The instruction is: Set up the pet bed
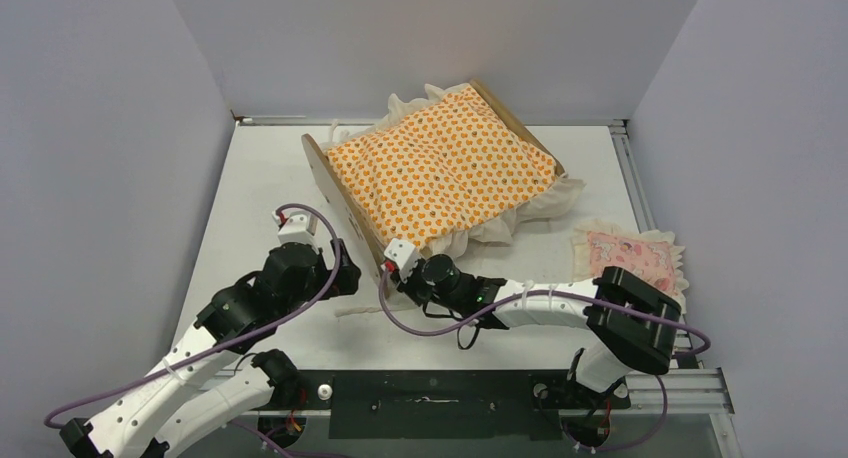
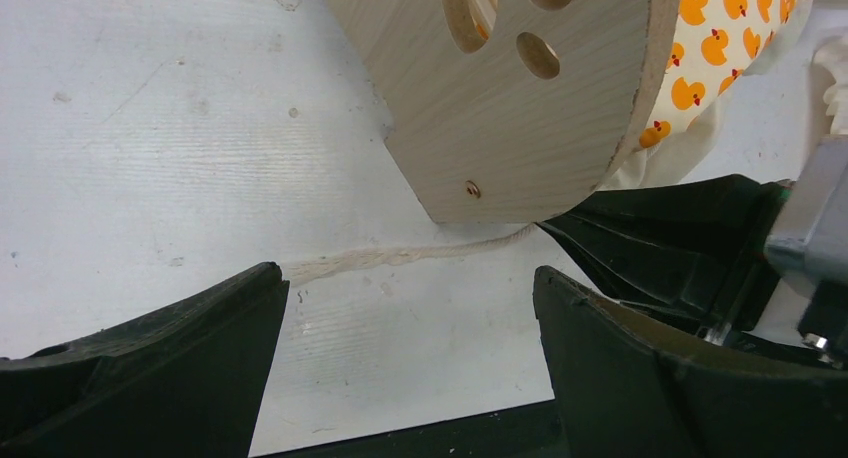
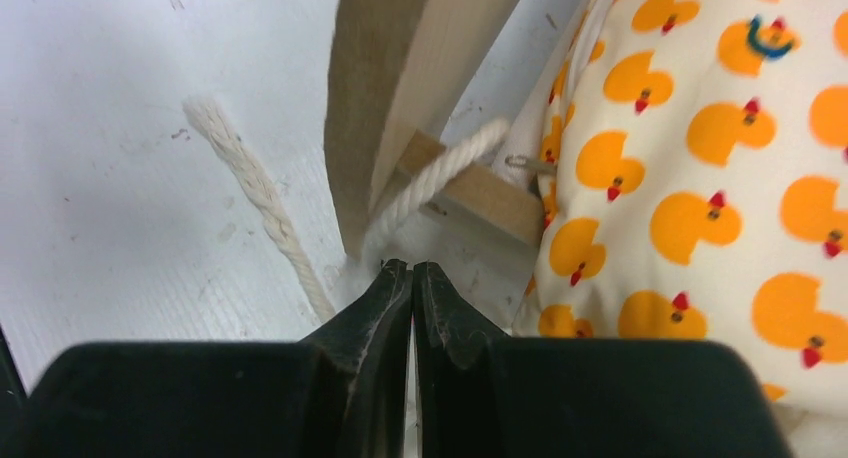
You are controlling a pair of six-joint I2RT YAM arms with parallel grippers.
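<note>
The pet bed [image 1: 335,193] stands at the table's middle back, its plywood headboard [image 2: 500,128] facing left. An orange duck-print mattress [image 1: 440,168] with a cream ruffle lies in it. A white rope [image 2: 400,256] runs out from under the headboard [image 3: 400,78] onto the table. My right gripper [image 3: 412,268] is shut, its tips at the foot of the headboard where the rope [image 3: 260,193] bends; the rope is held between them. My left gripper [image 2: 408,278] stands open just left of it, facing the headboard, with table and rope in view between its fingers. The right gripper [image 1: 388,273] sits at the bed's near corner.
A small pink frilled pillow [image 1: 628,256] lies at the right edge of the table, beside the right arm's elbow. The mattress [image 3: 700,178] bulges over the frame's side rail [image 3: 480,193]. Grey walls close in the table on three sides.
</note>
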